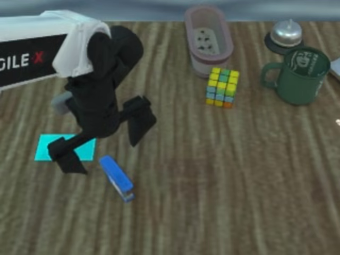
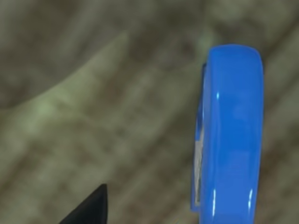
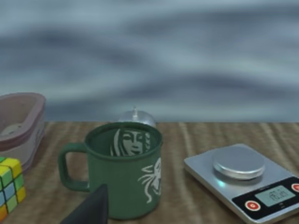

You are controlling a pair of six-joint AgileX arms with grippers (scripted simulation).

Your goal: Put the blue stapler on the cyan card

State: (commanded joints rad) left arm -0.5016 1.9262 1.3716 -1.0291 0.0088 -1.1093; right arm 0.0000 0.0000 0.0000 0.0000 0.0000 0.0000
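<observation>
The blue stapler [image 1: 117,178] lies flat on the wooden table, just right of and nearer than the cyan card [image 1: 45,147]. It does not touch the card. My left gripper [image 1: 103,153] hangs open over the stapler's far end. One black finger [image 1: 66,156] covers part of the card and the other finger [image 1: 139,123] stands to the right. In the left wrist view the stapler [image 2: 231,135] is close below, with one fingertip [image 2: 91,207] beside it and apart from it. My right arm is outside the top view; its wrist view shows one finger [image 3: 91,207] set well off to one side.
At the back stand a pink-rimmed tub [image 1: 208,40], a colour cube [image 1: 222,87], a green mug [image 1: 297,74] and a silver bell [image 1: 286,34]. A kitchen scale [image 3: 247,179] sits beside the mug. A white AgileX arm housing [image 1: 37,50] fills the back left.
</observation>
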